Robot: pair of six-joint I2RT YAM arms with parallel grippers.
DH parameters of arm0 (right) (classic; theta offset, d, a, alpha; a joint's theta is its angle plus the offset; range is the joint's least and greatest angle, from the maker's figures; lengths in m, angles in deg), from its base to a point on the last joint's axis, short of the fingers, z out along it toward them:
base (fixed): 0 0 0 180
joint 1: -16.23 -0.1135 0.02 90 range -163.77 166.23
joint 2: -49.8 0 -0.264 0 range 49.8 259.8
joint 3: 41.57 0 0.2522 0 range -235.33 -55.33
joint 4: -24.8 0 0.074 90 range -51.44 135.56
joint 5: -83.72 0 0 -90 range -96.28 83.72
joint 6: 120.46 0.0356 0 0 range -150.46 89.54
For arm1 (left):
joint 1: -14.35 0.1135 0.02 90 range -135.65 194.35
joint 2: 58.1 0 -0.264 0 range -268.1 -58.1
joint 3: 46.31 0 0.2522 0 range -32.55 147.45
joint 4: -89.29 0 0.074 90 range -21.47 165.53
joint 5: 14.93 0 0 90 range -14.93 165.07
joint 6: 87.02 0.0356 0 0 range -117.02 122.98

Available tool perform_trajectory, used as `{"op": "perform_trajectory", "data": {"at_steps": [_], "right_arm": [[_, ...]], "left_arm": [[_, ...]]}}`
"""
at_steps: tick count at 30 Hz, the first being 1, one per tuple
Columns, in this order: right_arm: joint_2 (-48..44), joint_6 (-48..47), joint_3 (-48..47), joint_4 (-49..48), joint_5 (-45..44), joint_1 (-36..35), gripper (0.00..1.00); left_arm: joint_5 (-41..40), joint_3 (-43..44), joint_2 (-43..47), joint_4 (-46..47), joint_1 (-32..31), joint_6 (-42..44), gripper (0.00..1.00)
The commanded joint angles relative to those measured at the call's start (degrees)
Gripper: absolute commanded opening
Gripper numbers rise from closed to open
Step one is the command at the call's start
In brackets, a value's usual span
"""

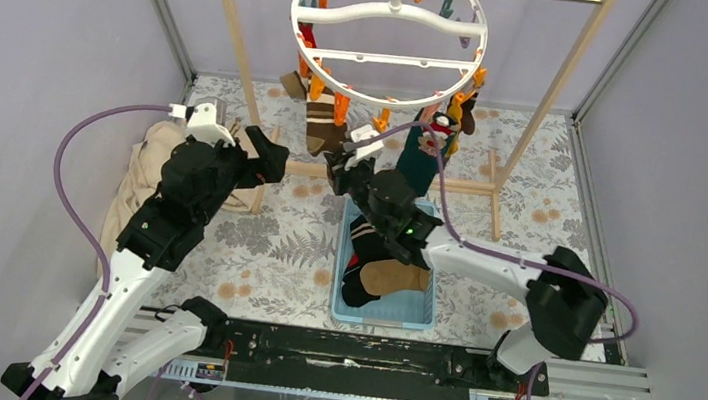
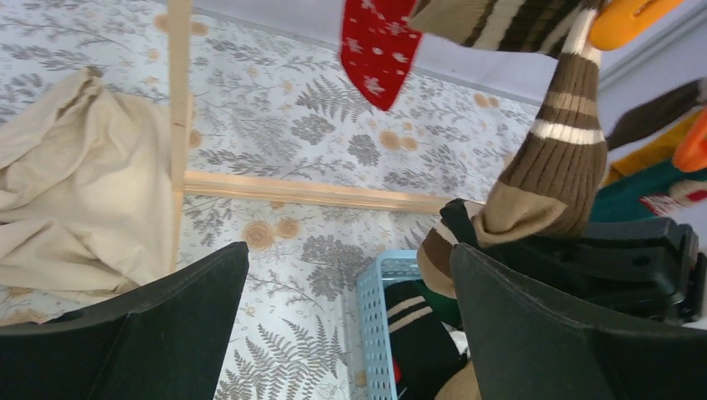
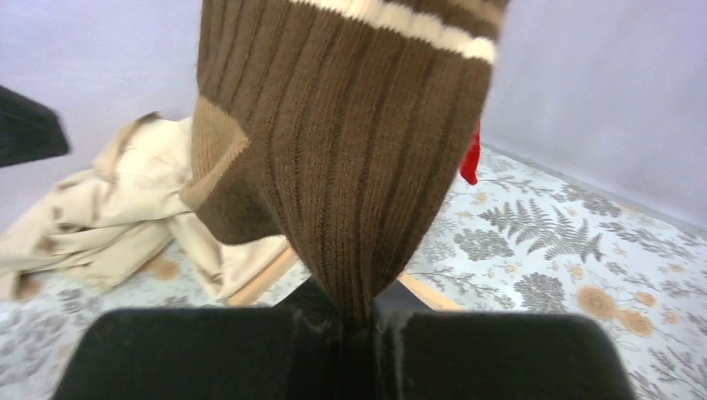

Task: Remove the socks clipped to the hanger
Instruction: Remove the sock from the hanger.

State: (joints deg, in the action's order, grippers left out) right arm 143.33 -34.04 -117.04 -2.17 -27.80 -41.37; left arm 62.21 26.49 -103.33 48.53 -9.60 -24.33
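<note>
Brown sock (image 3: pixel 350 150) — cream stripes; red sock (image 2: pixel 377 46) — white flecks; basket (image 2: pixel 377 333) light blue; hanger (image 1: pixel 386 60) white.

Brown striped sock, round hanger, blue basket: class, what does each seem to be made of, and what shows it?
The brown striped sock looks like ribbed knit yarn, matte, with visible stitch columns. The round hanger is likely moulded plastic, smooth, white and slightly glossy. The blue basket is probably plastic too, with a rigid lattice wall of small holes.

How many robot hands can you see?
2. The left hand is open beside the wooden rack; the right hand pinches the brown striped sock hanging from the hanger.
</note>
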Motion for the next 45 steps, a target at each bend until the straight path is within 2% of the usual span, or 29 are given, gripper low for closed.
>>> {"op": "perform_trajectory", "data": {"at_steps": [1,10,22,33,45], "right_arm": [[-7.66,8.37,2.77,4.99,13.78,2.25,0.00],[-16.92,15.05,4.01,14.96,27.63,3.15,0.00],[-26.22,22.62,5.76,22.82,33.41,7.04,0.00],[-33.84,33.43,10.72,23.66,38.80,17.57,0.00],[-37.92,38.60,12.84,25.25,45.79,29.78,0.00]], "left_arm": [[5.71,2.82,-0.06,3.72,0.30,0.91,0.99],[9.67,6.55,-0.87,5.37,0.30,1.79,0.99],[14.86,10.68,-4.03,8.17,0.35,2.09,0.99],[17.24,11.10,-4.81,9.58,0.30,0.78,0.99],[19.05,11.50,-5.13,10.26,0.30,0.24,0.99]]}}
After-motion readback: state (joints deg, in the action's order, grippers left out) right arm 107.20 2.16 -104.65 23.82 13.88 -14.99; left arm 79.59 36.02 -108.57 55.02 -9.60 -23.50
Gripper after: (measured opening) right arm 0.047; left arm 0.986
